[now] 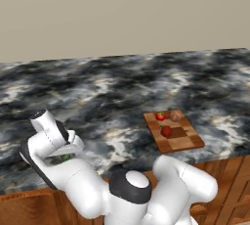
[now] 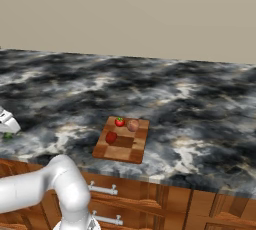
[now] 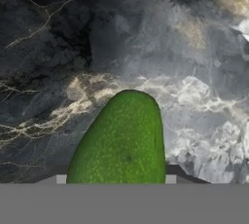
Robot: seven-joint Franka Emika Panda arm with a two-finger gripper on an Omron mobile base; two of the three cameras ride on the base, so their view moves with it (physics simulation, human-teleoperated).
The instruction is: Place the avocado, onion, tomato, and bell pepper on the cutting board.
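Fingers (image 3: 115, 181) (tips hidden) clamp avocado (image 3: 121, 142), its base cut off.

Even, diffuse lighting in all three views; no distinct light source direction. The beige wall (image 1: 122, 13) is flat and shadowless. The marble countertop (image 1: 122, 87) shows no glare and no hard cast shadows; the cutting board (image 1: 174, 131) throws only a faint dark edge. The base views are soft and low in detail. In the hand view, the avocado (image 3: 121, 142) is close, bright green and slightly blurred, with coarse marble texture.
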